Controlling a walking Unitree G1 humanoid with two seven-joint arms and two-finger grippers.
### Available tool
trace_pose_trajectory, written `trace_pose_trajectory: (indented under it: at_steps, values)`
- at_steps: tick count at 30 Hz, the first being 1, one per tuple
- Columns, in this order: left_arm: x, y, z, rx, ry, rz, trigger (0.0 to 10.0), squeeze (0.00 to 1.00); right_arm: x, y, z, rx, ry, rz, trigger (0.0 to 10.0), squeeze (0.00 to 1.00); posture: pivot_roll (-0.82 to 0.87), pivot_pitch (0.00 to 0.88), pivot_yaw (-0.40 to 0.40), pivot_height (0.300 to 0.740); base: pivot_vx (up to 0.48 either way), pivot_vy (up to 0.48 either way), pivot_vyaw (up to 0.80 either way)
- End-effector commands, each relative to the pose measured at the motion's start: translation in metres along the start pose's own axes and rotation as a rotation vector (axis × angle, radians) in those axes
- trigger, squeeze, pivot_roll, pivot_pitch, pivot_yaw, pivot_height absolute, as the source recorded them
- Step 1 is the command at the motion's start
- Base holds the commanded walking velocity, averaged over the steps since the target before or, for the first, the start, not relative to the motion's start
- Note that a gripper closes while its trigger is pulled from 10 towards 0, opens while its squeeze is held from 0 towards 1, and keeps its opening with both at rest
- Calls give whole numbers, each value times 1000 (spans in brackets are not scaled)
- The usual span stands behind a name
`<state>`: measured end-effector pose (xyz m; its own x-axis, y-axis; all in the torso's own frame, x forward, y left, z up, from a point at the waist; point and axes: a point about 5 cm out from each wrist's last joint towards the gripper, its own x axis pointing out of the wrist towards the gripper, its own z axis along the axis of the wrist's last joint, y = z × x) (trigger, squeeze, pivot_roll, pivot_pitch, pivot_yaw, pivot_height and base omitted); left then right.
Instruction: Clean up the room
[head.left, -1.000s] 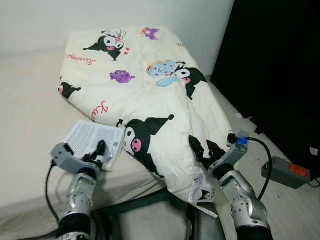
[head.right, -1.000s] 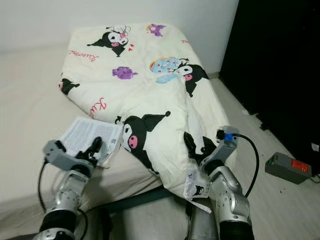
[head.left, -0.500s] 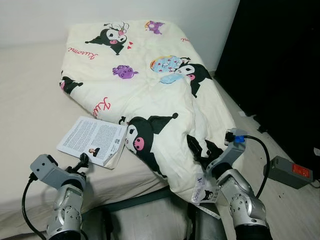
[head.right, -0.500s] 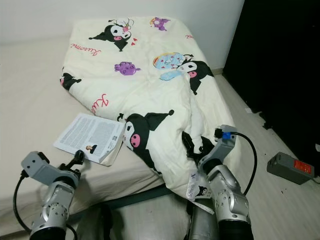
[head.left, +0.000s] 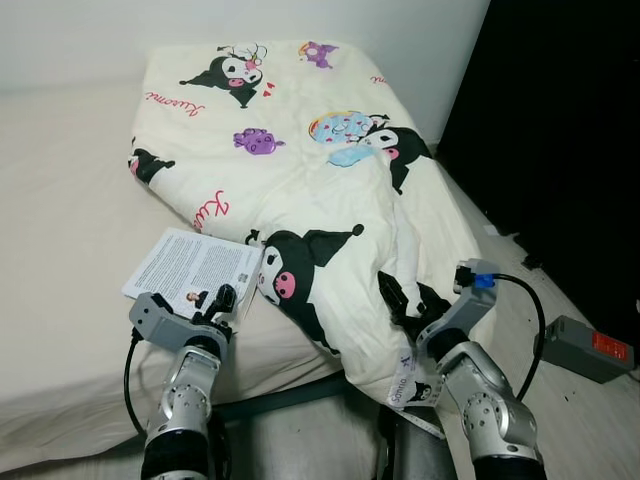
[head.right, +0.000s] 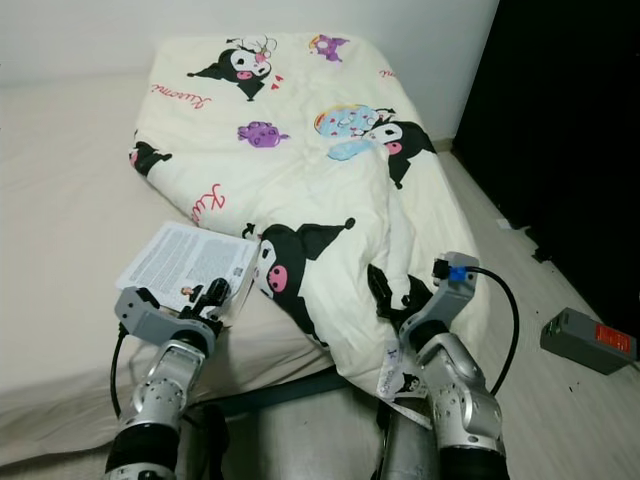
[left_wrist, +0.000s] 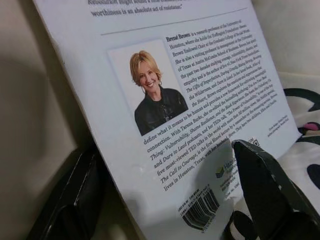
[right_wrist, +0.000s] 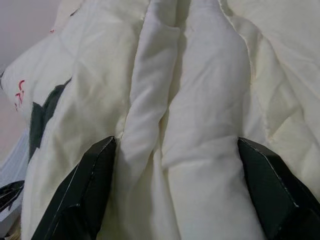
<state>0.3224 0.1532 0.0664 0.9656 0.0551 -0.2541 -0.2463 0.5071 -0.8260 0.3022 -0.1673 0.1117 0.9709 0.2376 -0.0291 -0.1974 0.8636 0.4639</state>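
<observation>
A white paperback book (head.left: 195, 268) lies back cover up on the bed, beside a cream quilt (head.left: 300, 170) printed with black cartoon figures. My left gripper (head.left: 216, 297) is open at the book's near edge. In the left wrist view its fingers (left_wrist: 75, 200) straddle the back cover (left_wrist: 165, 100), one at each side. My right gripper (head.left: 405, 300) is open at the quilt's hanging corner, with thick cream folds (right_wrist: 175, 100) lying between its spread fingers (right_wrist: 90, 185).
The quilt covers the right half of a beige mattress (head.left: 60, 250) and drapes over its near right corner. A grey box with a red label (head.left: 592, 347) lies on the floor at the right. A tall black cabinet (head.left: 560, 130) stands beside the bed.
My left arm, pulled back low half a second ago, has come forward to the book's near edge again. The right gripper stays at the quilt corner. The camera has shifted slightly.
</observation>
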Motion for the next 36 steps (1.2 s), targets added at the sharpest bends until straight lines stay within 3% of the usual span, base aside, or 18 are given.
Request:
trace_pose_trajectory:
  at_steps: [1, 5, 6, 8, 9, 13, 18, 22, 23, 24, 25, 27, 30, 34, 36]
  values:
    - [-3, 7, -29, -46, 124, 35, 10000, 0, -3, 2, -6, 27, 20, 2, 10000, 0, -123, 240, -11, 491, 0, 0, 0]
    - [2, 4, -24, -41, 119, 14, 10000, 0, -3, -1, -3, 40, 11, -9, 10000, 0, -125, 237, -11, 491, 0, 0, 0]
    - [3, 4, -23, -48, 113, 8, 2118, 0, -2, -1, -1, 42, 6, -9, 10000, 0, -128, 227, -14, 491, 0, 0, 0]
    - [4, 4, -22, -54, 109, 5, 2118, 0, -1, -1, 0, 43, 3, -8, 10000, 0, -128, 227, -14, 491, 0, 0, 0]
    - [5, 1, -19, -71, 97, -34, 0, 0, 0, -1, 5, 43, -11, -2, 10000, 0, -135, 207, -18, 491, 0, 0, 0]
    - [7, -2, -14, -88, 78, -63, 0, 0, 1, -2, 10, 41, -32, -3, 10000, 0, -136, 183, -15, 491, 0, 0, 0]
    - [12, -8, 9, -100, -1, -102, 0, 0, 5, -10, 34, 109, -155, -19, 10000, 0, -119, 138, -7, 491, 0, 0, 0]
    - [14, -16, 46, -45, -118, -137, 0, 0, 7, -17, 54, 161, -241, -23, 10000, 0, -109, 117, -10, 491, 0, 0, 0]
    - [14, -16, 46, -45, -118, -137, 0, 0, 7, -17, 54, 161, -241, -23, 10000, 0, -109, 117, -10, 491, 0, 0, 0]
    - [13, -24, 69, -10, -196, -161, 0, 0, 8, -23, 61, 170, -263, -30, 10000, 0, -103, 103, -12, 491, 0, 0, 0]
    - [13, -24, 69, -10, -196, -161, 0, 0, 8, -23, 61, 170, -263, -30, 10000, 0, -103, 103, -12, 491, 0, 0, 0]
    - [10, -37, 96, 58, -297, -184, 0, 0, 9, -31, 65, 163, -262, -59, 10000, 0, -91, 85, -19, 491, 0, 0, 0]
    - [3, -49, 120, 139, -394, -199, 0, 0, 13, -39, 65, 146, -234, -96, 10000, 0, -87, 71, -23, 491, 0, 0, 0]
    - [1, -52, 127, 171, -425, -201, 0, 0, 15, -42, 64, 144, -220, -106, 10000, 0, -86, 67, -24, 491, 0, 0, 0]
    - [-12, -73, 165, 214, -587, -203, 0, 0, 33, -39, 57, 156, -135, -56, 10000, 0, -63, 31, -33, 491, 0, 0, 0]
